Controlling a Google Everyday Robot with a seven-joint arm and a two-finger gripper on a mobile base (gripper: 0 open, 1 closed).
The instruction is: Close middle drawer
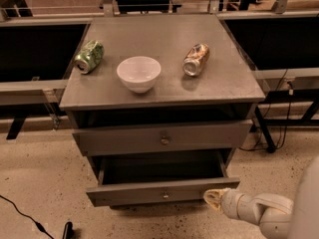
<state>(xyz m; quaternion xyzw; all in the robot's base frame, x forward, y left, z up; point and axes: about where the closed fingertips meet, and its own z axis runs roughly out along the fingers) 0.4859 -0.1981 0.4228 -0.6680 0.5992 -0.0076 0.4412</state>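
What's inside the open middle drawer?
Nothing shows on the visible floor of the middle drawer; its back is hidden under the top drawer. The gripper sits at its front right corner.

dim warm overhead light | middle drawer (pixel 129 193) interior shadowed | tool (pixel 213 198) lower right
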